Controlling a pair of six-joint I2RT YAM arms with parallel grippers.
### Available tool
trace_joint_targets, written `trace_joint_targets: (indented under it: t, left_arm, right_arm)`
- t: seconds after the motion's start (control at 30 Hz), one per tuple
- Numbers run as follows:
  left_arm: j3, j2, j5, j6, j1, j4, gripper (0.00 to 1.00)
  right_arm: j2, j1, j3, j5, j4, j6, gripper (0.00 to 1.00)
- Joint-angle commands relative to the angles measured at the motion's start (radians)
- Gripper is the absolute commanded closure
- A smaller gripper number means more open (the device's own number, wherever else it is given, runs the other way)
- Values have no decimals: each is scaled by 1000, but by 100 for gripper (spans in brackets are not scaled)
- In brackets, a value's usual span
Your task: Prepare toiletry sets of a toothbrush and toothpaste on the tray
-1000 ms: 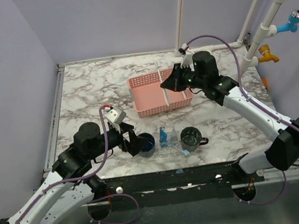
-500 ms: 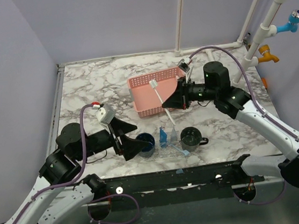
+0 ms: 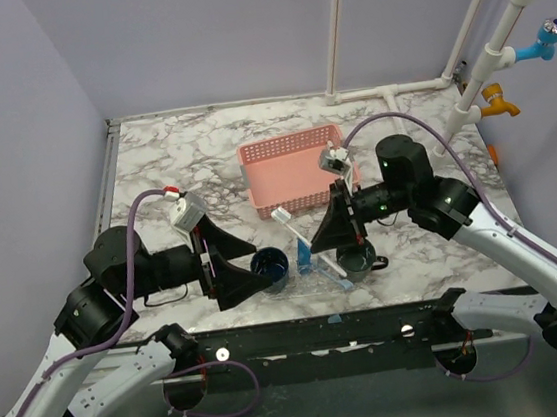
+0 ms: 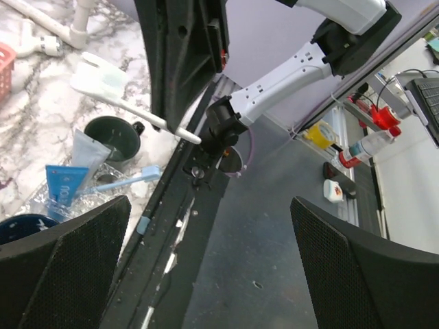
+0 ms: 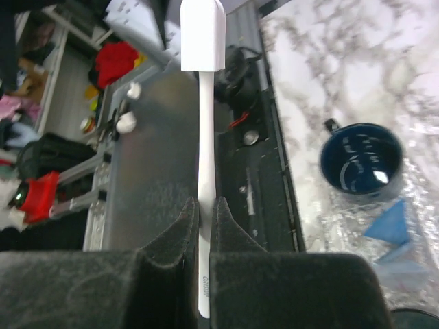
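Observation:
My right gripper (image 3: 322, 236) is shut on a white toothbrush (image 3: 290, 223), tilted over the blue tubes (image 3: 304, 256) between the navy mug (image 3: 271, 267) and the dark green mug (image 3: 357, 258). In the right wrist view the white toothbrush (image 5: 204, 130) is pinched between the pads (image 5: 184, 226), head outward. The light-blue toothbrush (image 3: 333, 279) lies on the clear tray (image 3: 318, 289) by the green mug; it also shows in the left wrist view (image 4: 130, 179). My left gripper (image 3: 255, 263) is open and empty just left of the navy mug.
A pink lattice basket (image 3: 299, 171) stands behind the tray at mid table. The table's near edge (image 3: 301, 317) runs just in front of the tray. White pipes (image 3: 396, 87) run along the back right.
My right gripper has carried the white toothbrush from over the pink basket forward to the mugs. My left arm has risen and its gripper has stayed open beside the navy mug.

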Motion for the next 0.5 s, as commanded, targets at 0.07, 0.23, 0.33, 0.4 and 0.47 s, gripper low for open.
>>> trace_joint_targets:
  t: [0.07, 0.23, 0.33, 0.4, 0.47]
  left_arm:
    - [13, -16, 48, -62, 4, -61, 1]
    - [5, -32, 79, -83, 5, -49, 1]
    - [-1, -33, 108, -87, 4, -52, 1]
    - [-10, -35, 133, -91, 5, -52, 1]
    - [-20, -40, 157, -92, 4, -51, 1]
  right_arm:
    - [-6, 150, 21, -106, -87, -54, 100]
    - [12, 272, 31, -100, -17, -25, 100]
    - [14, 306, 27, -117, 52, 6, 100]
    - [30, 325, 32, -110, 70, 16, 100]
    - [54, 346, 44, -97, 69, 16, 100]
